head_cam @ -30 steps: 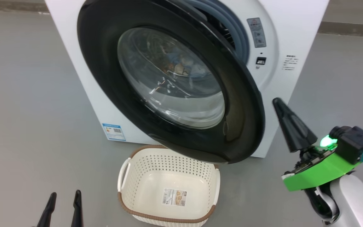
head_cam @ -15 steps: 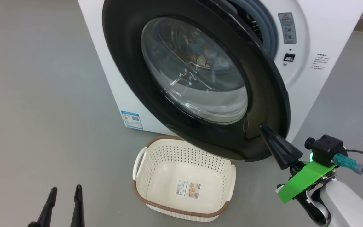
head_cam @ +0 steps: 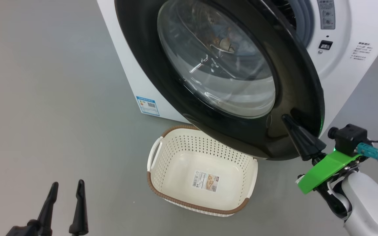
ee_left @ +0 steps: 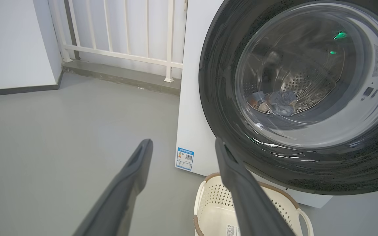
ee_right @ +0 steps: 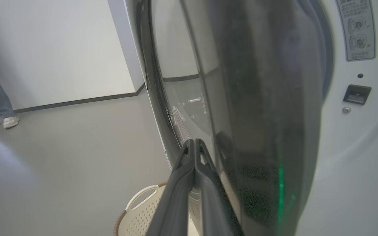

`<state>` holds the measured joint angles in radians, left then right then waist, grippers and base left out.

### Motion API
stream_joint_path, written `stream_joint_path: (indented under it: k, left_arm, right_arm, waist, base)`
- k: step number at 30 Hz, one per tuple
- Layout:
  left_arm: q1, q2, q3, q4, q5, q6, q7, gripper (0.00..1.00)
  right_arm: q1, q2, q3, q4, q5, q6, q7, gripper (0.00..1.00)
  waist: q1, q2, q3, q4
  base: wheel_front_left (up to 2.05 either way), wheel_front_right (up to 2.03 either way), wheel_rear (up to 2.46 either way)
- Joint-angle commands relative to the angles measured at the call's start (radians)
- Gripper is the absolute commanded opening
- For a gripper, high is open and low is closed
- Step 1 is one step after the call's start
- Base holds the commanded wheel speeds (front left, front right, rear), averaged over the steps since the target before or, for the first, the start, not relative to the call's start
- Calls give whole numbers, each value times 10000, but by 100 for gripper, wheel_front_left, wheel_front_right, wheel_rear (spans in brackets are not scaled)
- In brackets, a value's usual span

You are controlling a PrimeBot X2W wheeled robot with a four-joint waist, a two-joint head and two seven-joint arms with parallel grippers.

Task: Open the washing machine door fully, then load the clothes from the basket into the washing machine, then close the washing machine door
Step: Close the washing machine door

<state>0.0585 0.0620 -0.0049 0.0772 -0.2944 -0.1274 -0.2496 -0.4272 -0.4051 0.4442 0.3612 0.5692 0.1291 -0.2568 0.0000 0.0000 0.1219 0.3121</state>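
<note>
Glossy black plastic rims the washing machine door [head_cam: 218, 65], ajar above the empty basket [head_cam: 189, 149] on the floor. Rigid, hinged and slick, it likely swings best pushed at that rim, not the glass. The right gripper [head_cam: 287, 119], jaws pressed together and empty, meets the lower rim. The left gripper [head_cam: 67, 188] has jaws gaping, holding nothing. The clothes [ee_left: 276, 101] lie inside the drum.
</note>
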Motion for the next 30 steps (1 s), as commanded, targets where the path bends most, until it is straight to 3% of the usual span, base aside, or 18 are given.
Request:
stream_joint_path:
  k: [1,19,30]
  left_arm:
    - [-390,126,305,-263,-86,-32,-122,100]
    - [-933,176,266,-466,-123,-32,-122,100]
    - [-1380,162,220,-526,-123,-32,-122,100]
  right_arm:
    - [-212,-130,-8,-170,95,16,-49,0]
    - [-1233,-779,-1217,-23,-120,16,-49,0]
    - [-3181,-1434,-1036,926,-48,16,72,0]
  waist:
    - [0,0,192,89]
    - [0,0,1315,145]
    - [0,0,2081,242]
  base:
    - [0,0,0]
    - [0,0,0]
    - [0,0,0]
